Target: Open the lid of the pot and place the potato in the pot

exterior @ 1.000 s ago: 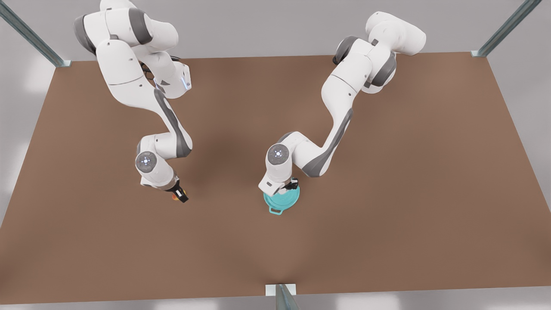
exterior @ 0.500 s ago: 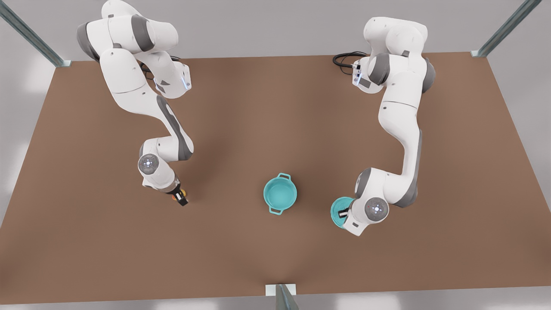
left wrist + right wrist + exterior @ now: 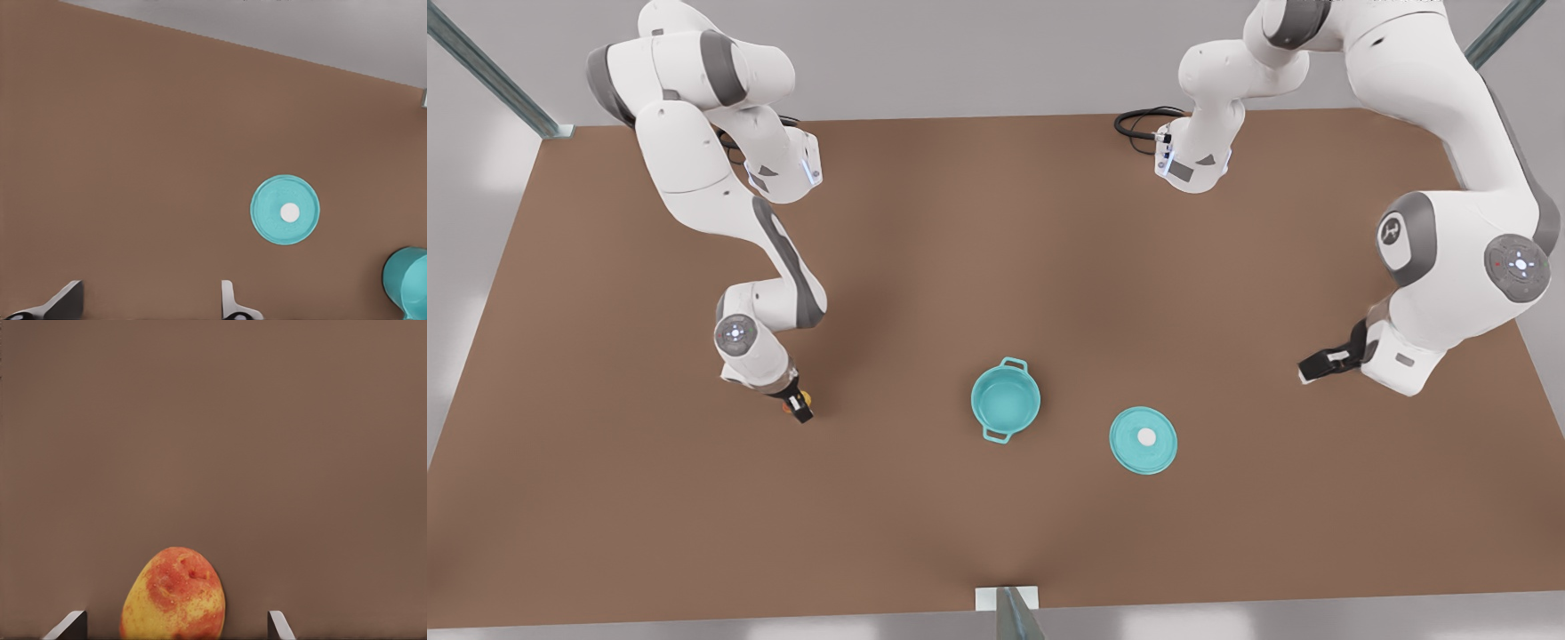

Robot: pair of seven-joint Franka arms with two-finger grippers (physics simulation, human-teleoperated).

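Front view: the pot point(image 3: 1006, 402) stands uncovered on the brown tabletop point(image 3: 960, 249), teal inside, loop handles just past twelve and six o'clock; the pot lid point(image 3: 1144, 439), a flat teal disc with a white knob, lies at four o'clock from it, likely parked to leave the mouth free. The right gripper point(image 3: 798, 407) sits low over the potato point(image 3: 800, 400), well out at nine o'clock from the pot; the left gripper point(image 3: 1319, 365) waits at two o'clock from the lid.

Left wrist view: jaws spread, empty; lid and pot rim lie beyond.

Right wrist view: jaws spread either side of the smooth, yellow, red-blotched potato, seemingly not yet pinching.
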